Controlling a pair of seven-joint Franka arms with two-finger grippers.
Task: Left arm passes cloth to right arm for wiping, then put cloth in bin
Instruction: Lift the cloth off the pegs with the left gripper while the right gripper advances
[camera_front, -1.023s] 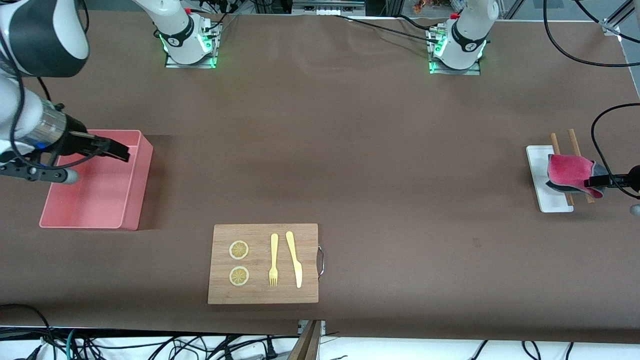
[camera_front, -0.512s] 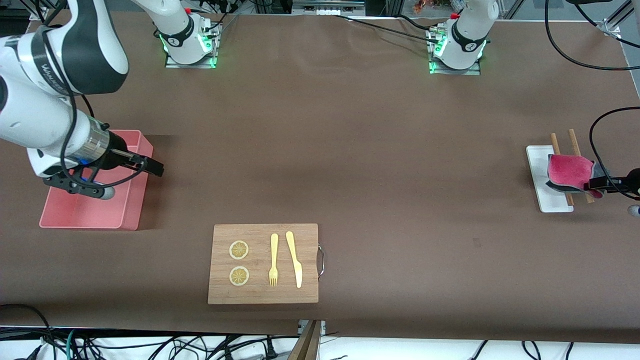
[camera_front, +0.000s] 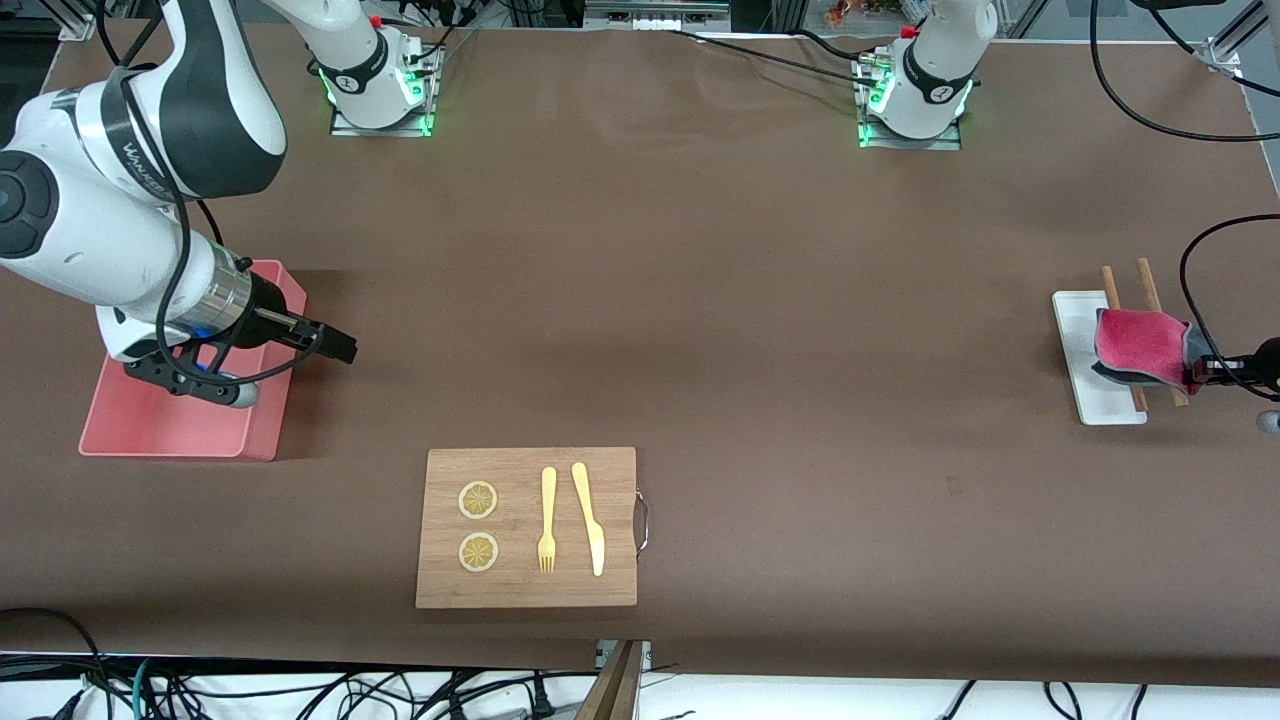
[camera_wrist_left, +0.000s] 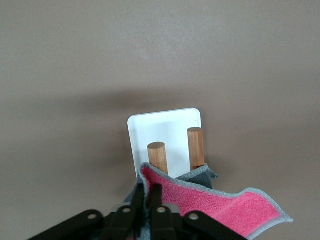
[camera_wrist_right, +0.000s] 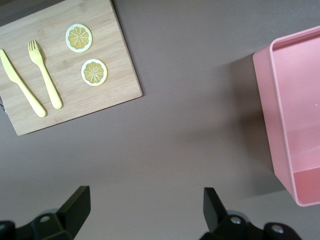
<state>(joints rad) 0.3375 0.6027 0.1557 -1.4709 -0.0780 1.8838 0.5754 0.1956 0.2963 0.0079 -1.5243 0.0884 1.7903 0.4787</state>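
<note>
So we've got the brown table (camera_front: 700, 300), with the pink bin (camera_front: 180, 430) at the right arm's end. The right gripper (camera_front: 335, 345) hangs over the bare table just beside the bin's wall, fingers spread wide and nothing in them. The wooden board (camera_front: 525, 585) sits nearer the front camera, carrying a fork (camera_front: 547, 520), a knife (camera_front: 588, 515) and two lemon slices (camera_front: 477, 500). Down at the left arm's end, the cloth (camera_front: 1140, 345) lies draped on two wooden sticks (camera_wrist_left: 196, 147) across the white tray (camera_front: 1075, 330), and the left gripper (camera_front: 1200, 372) is pinched tight on its edge.
</note>
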